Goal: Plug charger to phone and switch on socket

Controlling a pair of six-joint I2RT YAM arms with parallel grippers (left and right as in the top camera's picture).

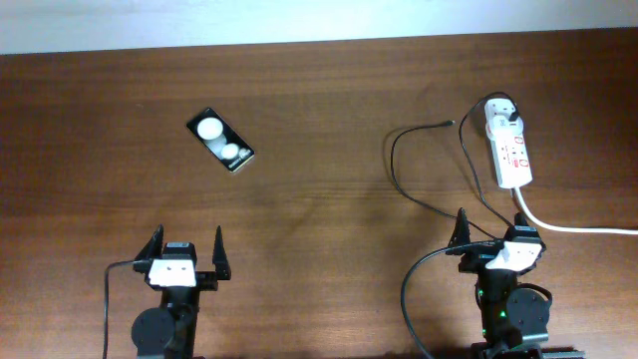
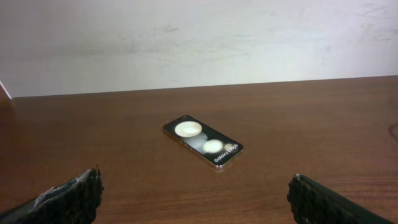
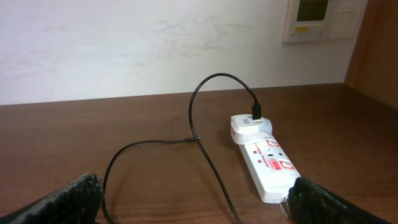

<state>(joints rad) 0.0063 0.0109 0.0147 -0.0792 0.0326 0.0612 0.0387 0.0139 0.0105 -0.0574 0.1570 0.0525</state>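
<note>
While left hand (image 1: pixel 187 247) and right hand (image 1: pixel 492 241) hang spread, empty, the charger (image 3: pixel 247 129) sits in the socket (image 1: pixel 513 152), phone (image 1: pixel 220 139) apart.

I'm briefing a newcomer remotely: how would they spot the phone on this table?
Start at the brown wooden table and go to its left half, beyond the left gripper. The phone lies flat there alone: a black slab with two white round patches, unlike the white socket far right.
</note>
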